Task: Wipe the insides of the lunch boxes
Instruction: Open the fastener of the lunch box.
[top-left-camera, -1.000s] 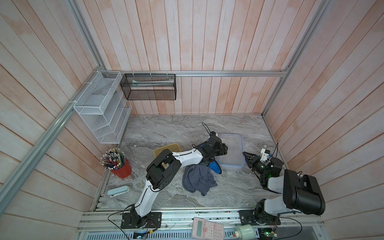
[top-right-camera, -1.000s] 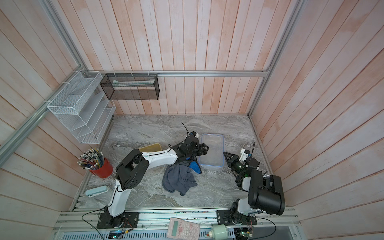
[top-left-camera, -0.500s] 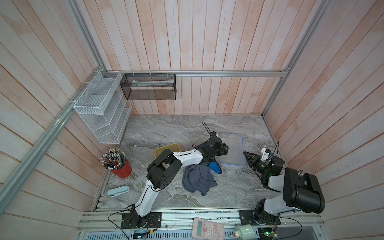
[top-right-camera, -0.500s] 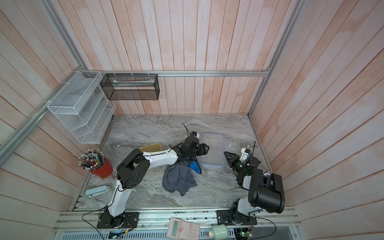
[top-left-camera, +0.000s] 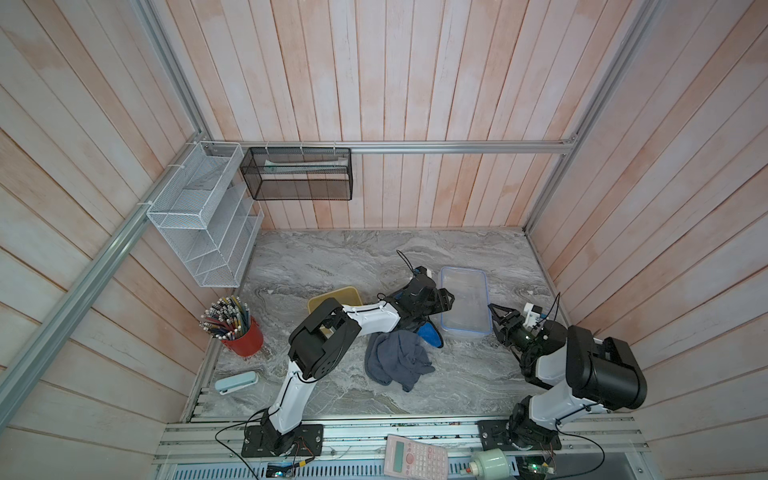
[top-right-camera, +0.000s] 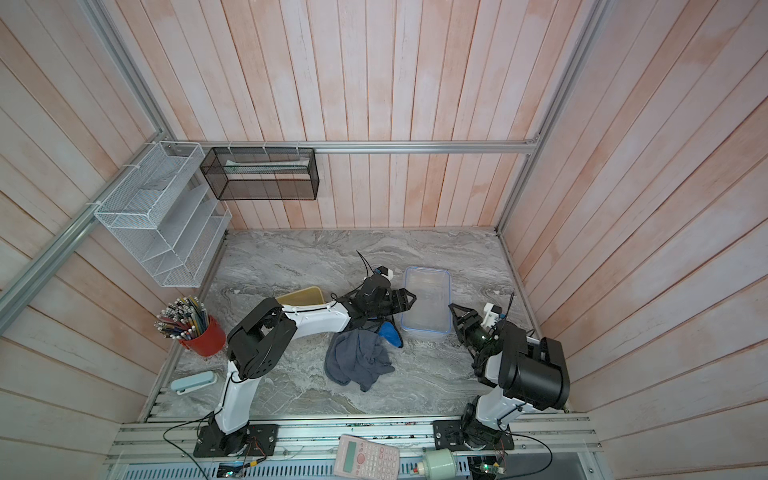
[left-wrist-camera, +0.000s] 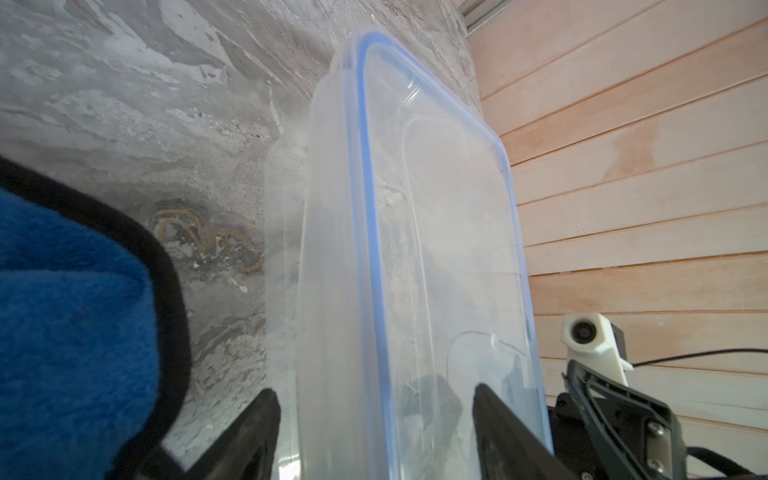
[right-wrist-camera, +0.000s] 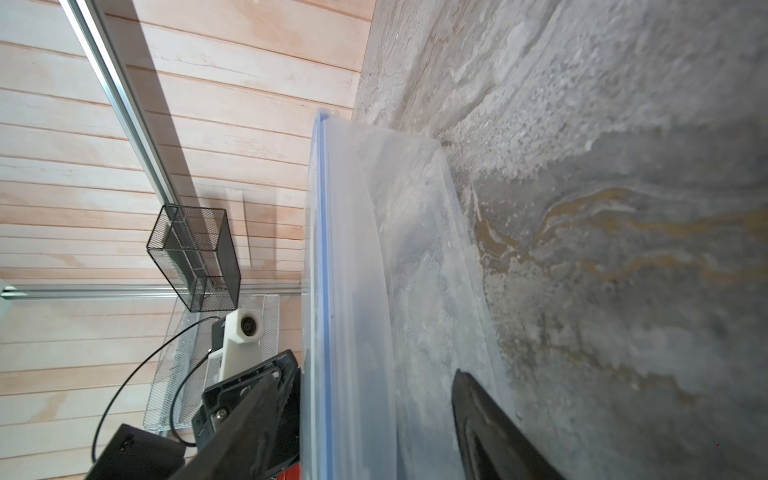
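Observation:
The larger clear lunch box (top-left-camera: 464, 299), with its blue-rimmed lid lying on it, sits on the marble table (top-left-camera: 332, 257) in both top views. My left gripper (top-left-camera: 445, 300) is open at its left long side. In the left wrist view its fingers (left-wrist-camera: 259, 419) flank the box's (left-wrist-camera: 415, 249) wall and lid edge. My right gripper (top-left-camera: 496, 316) is open at the near right corner, its fingers (right-wrist-camera: 478, 415) either side of the box's (right-wrist-camera: 353, 249) wall. The small yellow lunch box (top-left-camera: 332, 296) lies partly hidden behind my left arm.
A grey cloth (top-left-camera: 397, 359) lies crumpled in front of the boxes, with a blue cloth (top-left-camera: 430, 334) beside it under my left wrist. A red cup of pencils (top-left-camera: 241, 328) and a pale case (top-left-camera: 236, 381) are at the left. The wooden wall runs close on the right.
My right gripper's jaws have spread apart at the clear box's near right corner. The left arm and the box have stayed where they were.

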